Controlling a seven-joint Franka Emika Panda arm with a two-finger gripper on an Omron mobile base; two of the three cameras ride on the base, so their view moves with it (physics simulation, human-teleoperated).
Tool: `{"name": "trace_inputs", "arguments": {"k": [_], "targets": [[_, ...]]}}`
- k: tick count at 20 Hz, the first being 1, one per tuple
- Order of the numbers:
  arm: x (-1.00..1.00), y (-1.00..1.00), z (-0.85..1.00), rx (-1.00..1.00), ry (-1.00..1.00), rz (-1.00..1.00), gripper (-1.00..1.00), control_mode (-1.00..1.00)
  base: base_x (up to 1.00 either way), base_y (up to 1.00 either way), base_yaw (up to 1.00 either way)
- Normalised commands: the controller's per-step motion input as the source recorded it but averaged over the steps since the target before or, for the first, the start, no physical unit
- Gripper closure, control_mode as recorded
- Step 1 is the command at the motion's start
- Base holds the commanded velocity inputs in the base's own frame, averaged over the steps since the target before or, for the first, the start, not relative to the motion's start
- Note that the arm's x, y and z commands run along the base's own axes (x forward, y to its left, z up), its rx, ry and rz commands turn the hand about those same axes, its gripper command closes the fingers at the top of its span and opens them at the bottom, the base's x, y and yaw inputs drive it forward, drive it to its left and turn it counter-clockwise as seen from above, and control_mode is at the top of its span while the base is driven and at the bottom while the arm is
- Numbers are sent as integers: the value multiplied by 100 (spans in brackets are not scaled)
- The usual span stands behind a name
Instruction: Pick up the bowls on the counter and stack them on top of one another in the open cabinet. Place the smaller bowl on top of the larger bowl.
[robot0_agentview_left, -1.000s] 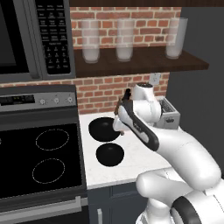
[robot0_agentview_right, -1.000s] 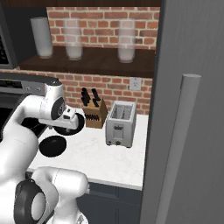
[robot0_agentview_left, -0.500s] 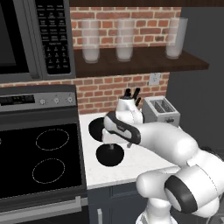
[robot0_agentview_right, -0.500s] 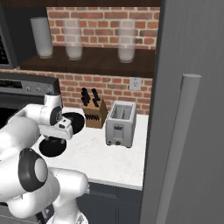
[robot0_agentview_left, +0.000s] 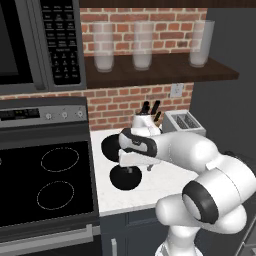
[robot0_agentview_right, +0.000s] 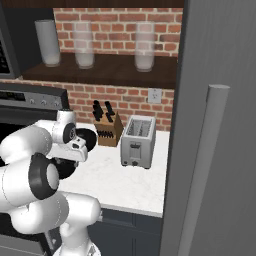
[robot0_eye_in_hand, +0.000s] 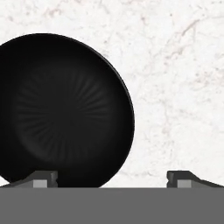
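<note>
Two glossy black bowls sit on the white marbled worktop just right of the black stovetop, which serves here as the landmark. The nearer bowl lies close to the stovetop's right edge, toward the worktop's front; the other bowl sits just behind it, nearer the brick wall, and which of the two is wider cannot be told. The claw hangs directly above the nearer bowl, pointing down, fingers spread apart and holding nothing. In the hand view one finger tip overlaps the bowl's rim and the other stands over bare stone. Farther right of the stovetop stand a knife block and a toaster. Above, the brown cabinet shelf carries three clear glasses.
</note>
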Motion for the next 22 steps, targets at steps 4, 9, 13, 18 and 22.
{"name": "trace_inputs", "arguments": {"k": [4, 9, 13, 18, 22], "targets": [[14, 0, -24, -1, 0, 0, -100, -100, 0, 0, 0], [5, 1, -31, 0, 0, 0, -100, -100, 0, 0, 0], [0, 0, -32, 0, -2, 0, -100, -100, 0, 0, 0], [0, 0, -21, 0, -5, 0, -100, -100, 0, 0, 0], [2, 0, -13, 0, -13, 0, -100, -100, 0, 0, 0]]}}
